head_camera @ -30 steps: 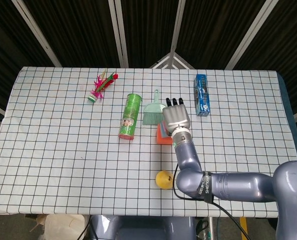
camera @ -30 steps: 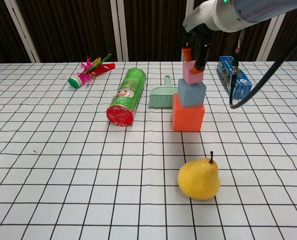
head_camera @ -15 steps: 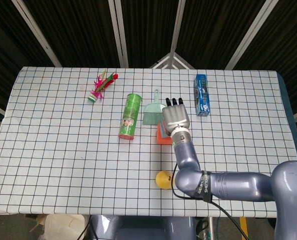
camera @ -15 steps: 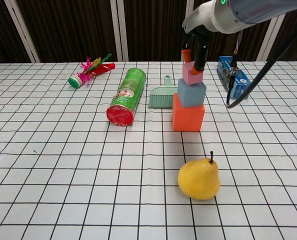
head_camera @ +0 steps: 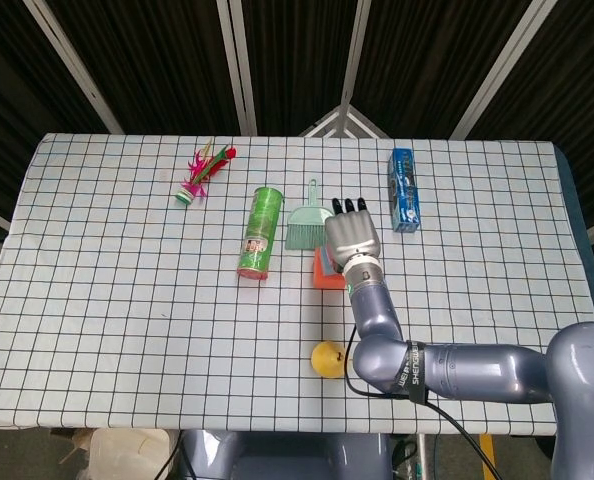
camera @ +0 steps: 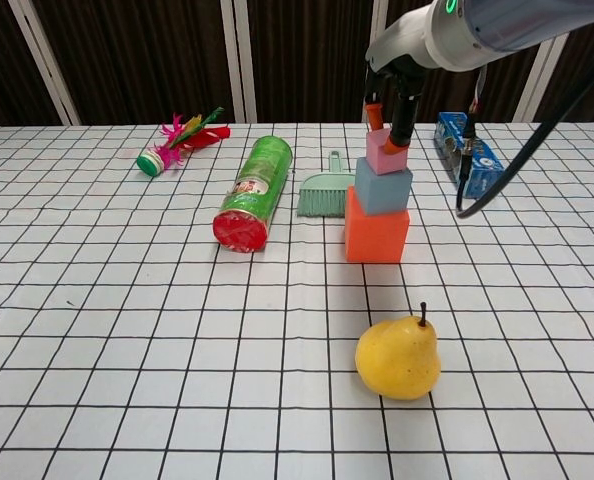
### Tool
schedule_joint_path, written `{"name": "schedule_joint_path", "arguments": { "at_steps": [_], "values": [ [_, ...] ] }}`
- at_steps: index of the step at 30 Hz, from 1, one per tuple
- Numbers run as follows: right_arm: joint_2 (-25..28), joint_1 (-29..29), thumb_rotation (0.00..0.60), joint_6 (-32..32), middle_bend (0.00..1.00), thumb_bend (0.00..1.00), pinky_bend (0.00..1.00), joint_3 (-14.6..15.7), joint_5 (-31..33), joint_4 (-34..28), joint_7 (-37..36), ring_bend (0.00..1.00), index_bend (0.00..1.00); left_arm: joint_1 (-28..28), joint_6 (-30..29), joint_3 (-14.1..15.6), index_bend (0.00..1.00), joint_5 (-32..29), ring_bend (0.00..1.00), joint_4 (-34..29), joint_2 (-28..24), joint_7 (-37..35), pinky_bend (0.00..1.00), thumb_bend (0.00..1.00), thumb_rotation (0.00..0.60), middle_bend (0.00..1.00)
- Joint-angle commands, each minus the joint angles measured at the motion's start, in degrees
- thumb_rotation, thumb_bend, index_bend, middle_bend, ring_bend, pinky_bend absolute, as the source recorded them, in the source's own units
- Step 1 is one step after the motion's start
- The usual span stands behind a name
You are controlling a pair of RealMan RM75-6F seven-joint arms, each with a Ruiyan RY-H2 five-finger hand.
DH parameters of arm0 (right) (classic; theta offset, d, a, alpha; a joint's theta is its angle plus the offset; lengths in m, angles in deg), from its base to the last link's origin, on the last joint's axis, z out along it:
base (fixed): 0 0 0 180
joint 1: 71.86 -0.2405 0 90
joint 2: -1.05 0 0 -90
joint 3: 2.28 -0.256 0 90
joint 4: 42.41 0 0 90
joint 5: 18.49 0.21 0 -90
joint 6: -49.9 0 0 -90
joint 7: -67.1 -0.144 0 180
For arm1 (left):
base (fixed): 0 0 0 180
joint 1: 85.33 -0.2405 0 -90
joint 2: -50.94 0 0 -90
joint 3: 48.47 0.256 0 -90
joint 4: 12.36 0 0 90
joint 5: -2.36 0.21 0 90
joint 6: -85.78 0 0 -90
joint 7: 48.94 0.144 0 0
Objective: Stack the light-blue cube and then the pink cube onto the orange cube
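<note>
In the chest view the orange cube point(camera: 375, 235) stands on the table with the light-blue cube point(camera: 382, 187) on top of it. The pink cube point(camera: 382, 155) sits on the light-blue one. My right hand point(camera: 389, 115) reaches down from above and pinches the pink cube's upper part between orange-tipped fingers. In the head view my right hand point(head_camera: 352, 235) covers the stack, so only parts of the orange and light-blue cubes show. My left hand is in neither view.
A yellow pear point(camera: 397, 358) lies in front of the stack. A green can point(camera: 254, 190) lies on its side to the left, and a small green brush point(camera: 325, 192) sits just behind-left of the stack. A blue box point(camera: 469, 150) is back right, a feather shuttlecock point(camera: 177, 140) back left.
The pink cube has come down a little and now sits level on the light-blue cube. My right hand moved slightly with it.
</note>
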Motion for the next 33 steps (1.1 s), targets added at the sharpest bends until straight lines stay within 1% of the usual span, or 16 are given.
{"name": "schedule_joint_path", "arguments": {
  "at_steps": [1, 19, 30, 33],
  "values": [
    [-0.1, -0.1, 0.6, 0.0, 0.04, 0.41, 0.04, 0.0, 0.1, 0.0, 0.1, 0.03, 0.48, -0.1, -0.2, 0.0, 0.15, 0.1, 0.0, 0.0, 0.0, -0.1, 0.0, 0.16, 0.6, 0.0],
    [-0.6, -0.1, 0.6, 0.3, 0.04, 0.4, 0.05, -0.3, -0.4, 0.5, 0.2, 0.03, 0.48, -0.2, -0.2, 0.0, 0.15, 0.0, 0.0, 0.2, -0.1, -0.4, 0.0, 0.16, 0.6, 0.0],
    [-0.1, 0.0, 0.6, -0.3, 0.04, 0.4, 0.05, -0.3, -0.2, 0.1, 0.5, 0.03, 0.37, -0.2, -0.3, 0.0, 0.15, 0.0, 0.0, 0.2, -0.1, -0.5, 0.0, 0.16, 0.6, 0.0],
    [-0.1, 0.0, 0.6, -0.3, 0.04, 0.41, 0.05, -0.2, -0.3, 0.2, 0.4, 0.03, 0.37, -0.2, -0.3, 0.0, 0.15, 0.0, 0.0, 0.2, -0.1, -0.4, 0.0, 0.16, 0.6, 0.0]
  ]
}}
